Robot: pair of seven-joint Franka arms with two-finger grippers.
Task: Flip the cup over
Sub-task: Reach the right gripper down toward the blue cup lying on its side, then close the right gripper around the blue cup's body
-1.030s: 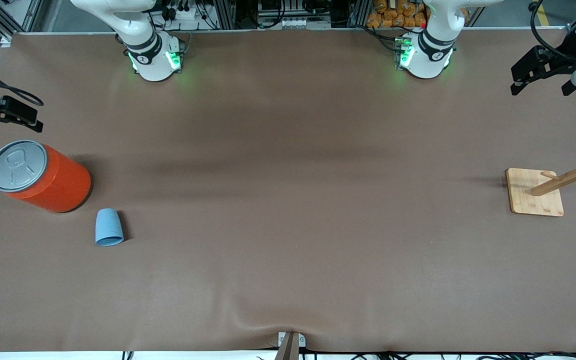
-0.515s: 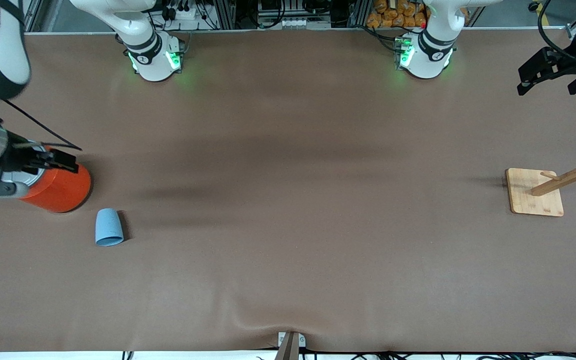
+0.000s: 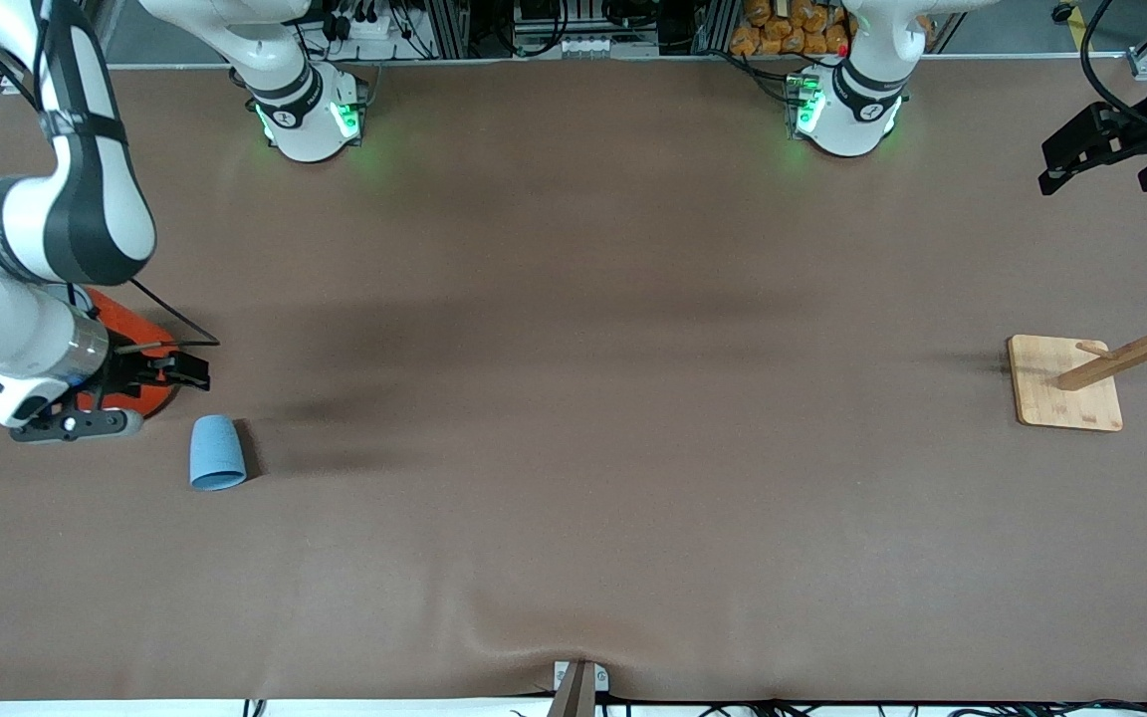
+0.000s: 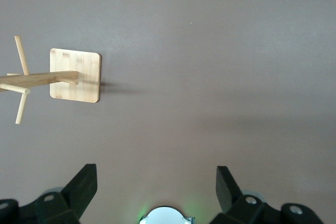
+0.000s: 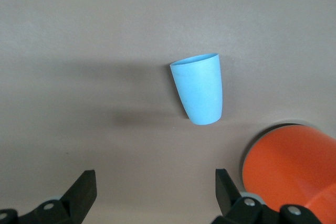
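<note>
The cup [image 3: 216, 453] is small and light blue. It appears to lie on its side on the brown mat, wide mouth toward the front camera, at the right arm's end of the table. In the right wrist view the cup [image 5: 200, 88] shows whole, apart from the fingers. My right gripper [image 3: 180, 372] is open and empty, in the air over the edge of the orange can, beside the cup; it shows in its own view [image 5: 155, 187] with jaws wide apart. My left gripper [image 3: 1099, 159] is open and empty, waiting above the table's left-arm end, also seen in its own view [image 4: 156, 182].
A large orange can [image 3: 149, 396] stands next to the cup, farther from the front camera, mostly hidden by my right arm; it also shows in the right wrist view [image 5: 291, 166]. A wooden peg rack on a square base [image 3: 1066, 383] stands at the left arm's end, also seen in the left wrist view [image 4: 75, 74].
My right arm has swung in from the table's edge, over the orange can, toward the cup. My left gripper has drifted slightly toward the table's edge. The cup has not moved.
</note>
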